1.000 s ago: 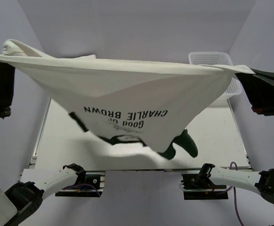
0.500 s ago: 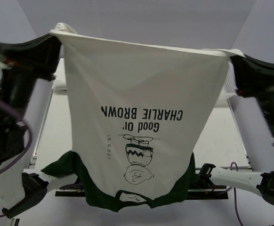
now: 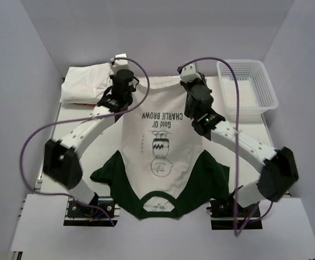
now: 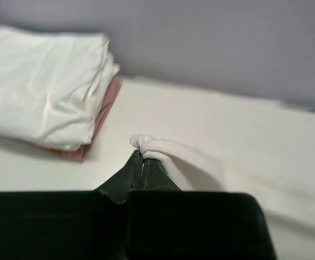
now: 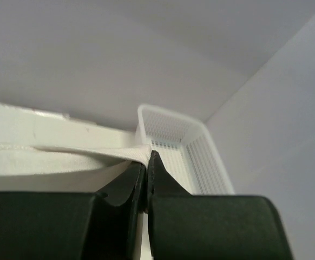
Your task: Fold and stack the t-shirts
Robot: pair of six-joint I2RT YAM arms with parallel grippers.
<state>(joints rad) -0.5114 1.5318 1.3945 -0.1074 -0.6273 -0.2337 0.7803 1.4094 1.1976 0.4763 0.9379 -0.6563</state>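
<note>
Tee (image 3: 157, 146) lies print-up along the table (image 3: 255, 124), collar at the near edge, far hem corners pinched in my left gripper (image 4: 142, 160) and right gripper (image 5: 146, 157), both closed on cloth; I judge an uneven release could bunch the hem.

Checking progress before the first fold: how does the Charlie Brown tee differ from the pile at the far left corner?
The printed tee lies spread open; the pile is folded. The tee has green sleeves and black print; the pile is plain white over a pink layer. The left gripper and right gripper pinch the tee's hem; nothing touches the pile. Both are cloth on the table.
</note>
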